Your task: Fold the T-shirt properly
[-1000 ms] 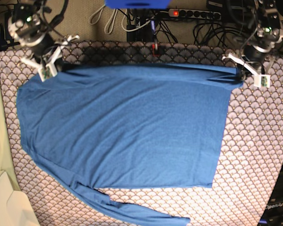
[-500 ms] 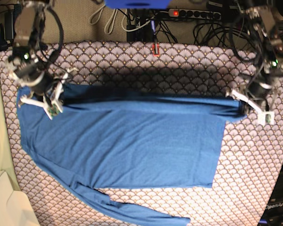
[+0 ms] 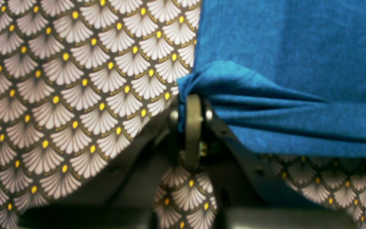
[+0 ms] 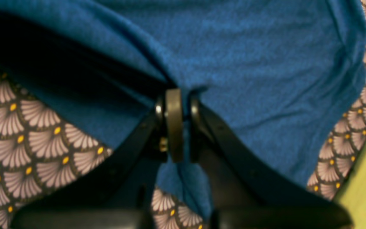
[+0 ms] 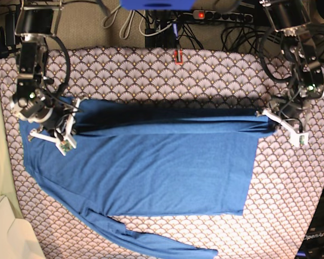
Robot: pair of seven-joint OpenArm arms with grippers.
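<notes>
Base view overhead, wrist views close behind each gripper, perhaps angled downward, sharing T-shirt (image 5: 146, 162)

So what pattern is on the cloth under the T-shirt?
Grey-white scallop fans with small yellow dots on a dark ground, on the cloth; clearest in the left wrist view.

T-shirt (image 5: 151, 167) lies spread on the tablecloth (image 5: 151, 70), far edge lifted and doubled over toward the near side | right gripper (image 5: 62, 129) at that edge's left end in the base view | left gripper (image 5: 275, 120) at its right end | one sleeve (image 5: 151, 240) trails along the near edge | power strip (image 5: 221, 16) behind the table
</notes>
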